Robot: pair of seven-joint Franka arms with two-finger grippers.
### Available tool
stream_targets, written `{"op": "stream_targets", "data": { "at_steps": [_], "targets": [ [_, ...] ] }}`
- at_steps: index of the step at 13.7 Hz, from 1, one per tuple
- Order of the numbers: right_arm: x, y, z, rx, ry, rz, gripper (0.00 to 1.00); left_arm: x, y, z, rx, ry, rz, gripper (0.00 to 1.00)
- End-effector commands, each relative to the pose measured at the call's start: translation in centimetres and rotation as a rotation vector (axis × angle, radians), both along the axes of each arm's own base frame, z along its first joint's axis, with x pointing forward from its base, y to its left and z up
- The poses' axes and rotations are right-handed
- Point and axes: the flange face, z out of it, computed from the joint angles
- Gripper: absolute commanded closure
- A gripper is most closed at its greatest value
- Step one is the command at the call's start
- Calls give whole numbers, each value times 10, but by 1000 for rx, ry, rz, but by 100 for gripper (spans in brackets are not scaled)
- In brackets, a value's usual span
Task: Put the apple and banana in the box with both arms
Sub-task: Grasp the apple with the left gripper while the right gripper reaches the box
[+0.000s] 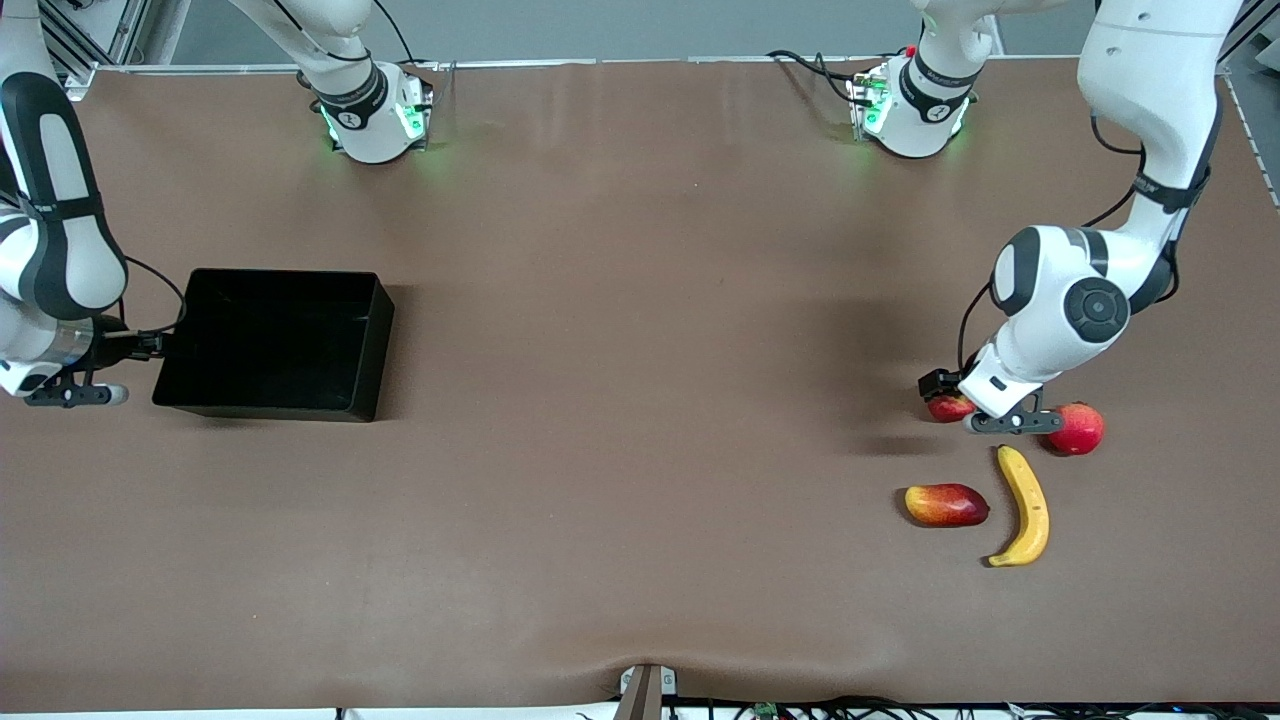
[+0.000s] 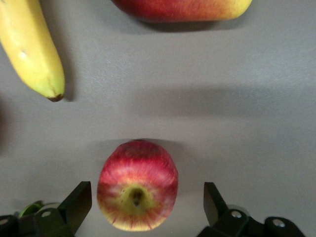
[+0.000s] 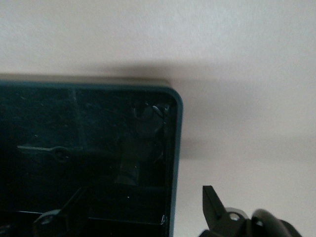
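Around apple (image 2: 138, 191), left pincer (image 2: 146, 203) agape.

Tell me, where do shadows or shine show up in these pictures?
Front view: the box and left arm cast soft shadows on the table. Left wrist view: a broad shadow band above the apple. Right wrist view: glossy glints inside the box, table washed pale.

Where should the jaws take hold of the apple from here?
Across the apple's round belly, coming straight down from above. It sits dimple-up on the table, and the left gripper already straddles it, open, with a gap on each side. The banana and the mango-like fruit lie apart, so closing looks unobstructed.
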Motion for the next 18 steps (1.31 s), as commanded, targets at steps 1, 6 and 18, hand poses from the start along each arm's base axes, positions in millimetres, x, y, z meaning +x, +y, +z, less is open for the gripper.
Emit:
{"op": "stream_targets", "data": {
  "at_steps": [1, 6, 18],
  "targets": [
    [-21, -7, -4, -2, -10, 3, 55, 2, 0, -7, -2, -1, 6, 0],
    [-26, -10, -10, -3, -16, -3, 100, 3, -1, -10, -2, 8, -6, 63],
    [41, 47, 100, 71, 60, 141, 100, 1, -12, 126, 41, 36, -21, 100]
  ]
}}
